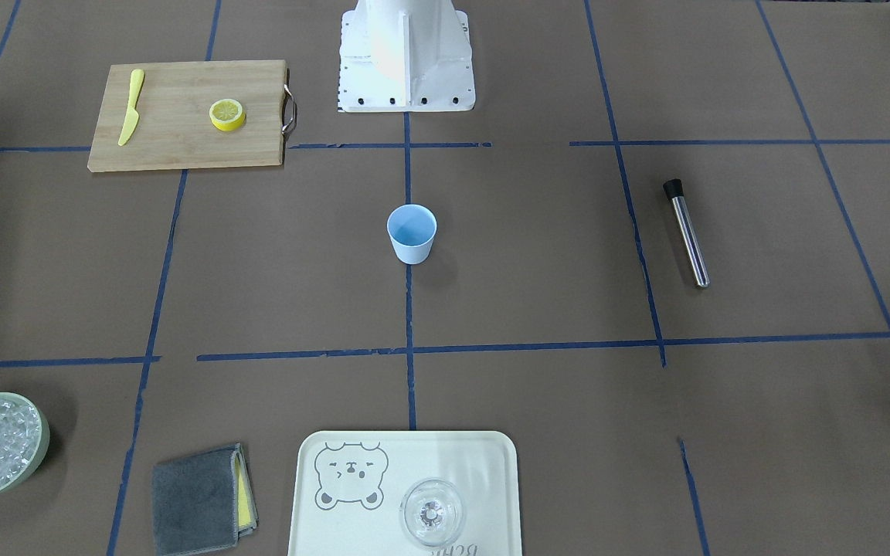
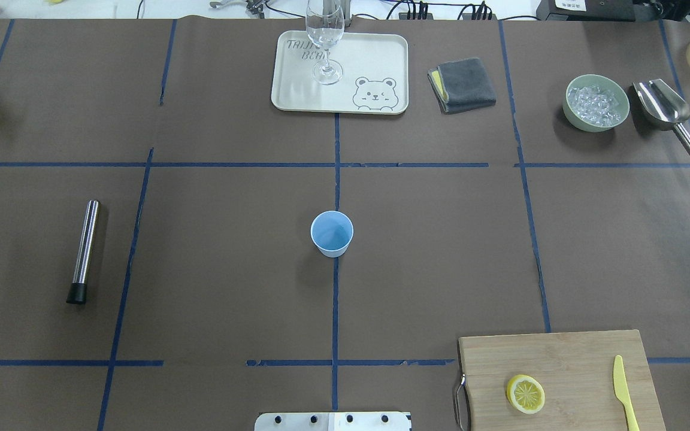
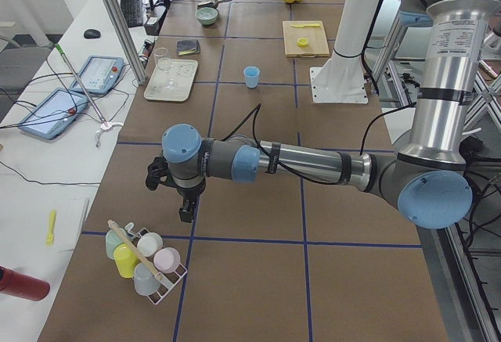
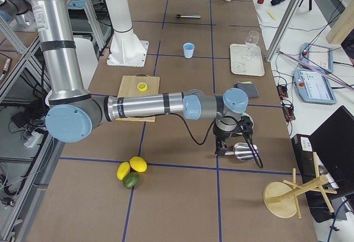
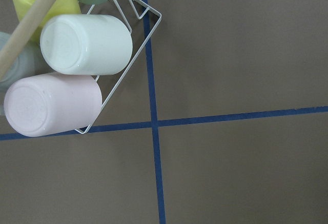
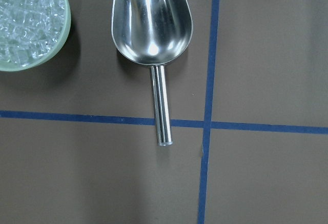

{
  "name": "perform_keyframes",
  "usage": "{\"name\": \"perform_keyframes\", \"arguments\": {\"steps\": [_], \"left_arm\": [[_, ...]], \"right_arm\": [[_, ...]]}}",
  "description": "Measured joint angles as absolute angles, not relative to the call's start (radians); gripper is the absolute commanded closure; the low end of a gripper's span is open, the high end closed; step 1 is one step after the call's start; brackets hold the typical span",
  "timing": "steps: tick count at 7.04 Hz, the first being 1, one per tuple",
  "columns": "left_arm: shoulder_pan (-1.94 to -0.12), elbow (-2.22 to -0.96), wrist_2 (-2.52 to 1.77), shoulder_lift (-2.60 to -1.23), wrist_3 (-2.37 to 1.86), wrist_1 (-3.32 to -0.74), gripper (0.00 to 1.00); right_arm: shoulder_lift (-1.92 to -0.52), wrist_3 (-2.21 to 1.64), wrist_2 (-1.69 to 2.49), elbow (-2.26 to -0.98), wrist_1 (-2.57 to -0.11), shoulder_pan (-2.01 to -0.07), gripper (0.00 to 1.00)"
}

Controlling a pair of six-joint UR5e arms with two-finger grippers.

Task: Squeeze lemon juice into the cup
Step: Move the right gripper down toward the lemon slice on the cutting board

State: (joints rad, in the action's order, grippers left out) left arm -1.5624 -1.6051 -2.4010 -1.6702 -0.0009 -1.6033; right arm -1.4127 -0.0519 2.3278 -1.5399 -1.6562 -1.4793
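Lemon [image 2: 525, 394] lies on cutting board [image 2: 566, 359], well apart from cup [image 2: 332, 233]

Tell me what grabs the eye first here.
The light-blue cup stands alone at the middle of the table. The lemon slice lies on the wooden cutting board on the robot's right side, beside a yellow knife. Far out at the table's ends, the left claw hangs near a wire rack and the right claw near a metal scoop.

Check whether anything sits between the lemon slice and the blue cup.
Nothing visible does. The lemon sits on the cutting board at the robot's near right, the cup stands mid-table, and only bare brown paper lies between them.
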Motion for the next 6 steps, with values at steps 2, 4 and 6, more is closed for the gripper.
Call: {"name": "perform_keyframes", "arguments": {"steps": [2,4,6], "left_arm": [[-1.561,-1.635,-2.399,-1.666,-0.003,-1.607,0.0],[-1.546,-1.656,-2.399,-1.654,-0.004,-1.607,0.0],[-1.536,-1.662,-2.402,-1.637,-0.006,-1.627,0.0]], "right_arm": [[-1.418,-0.05,2.327,-1.577,-1.657,-1.457,0.0],[-1.437,-0.054,2.333,-1.623,-1.656,-1.412,0.0],[-1.475,-0.123,2.35,-1.763,-1.642,-1.285,0.0]]}}
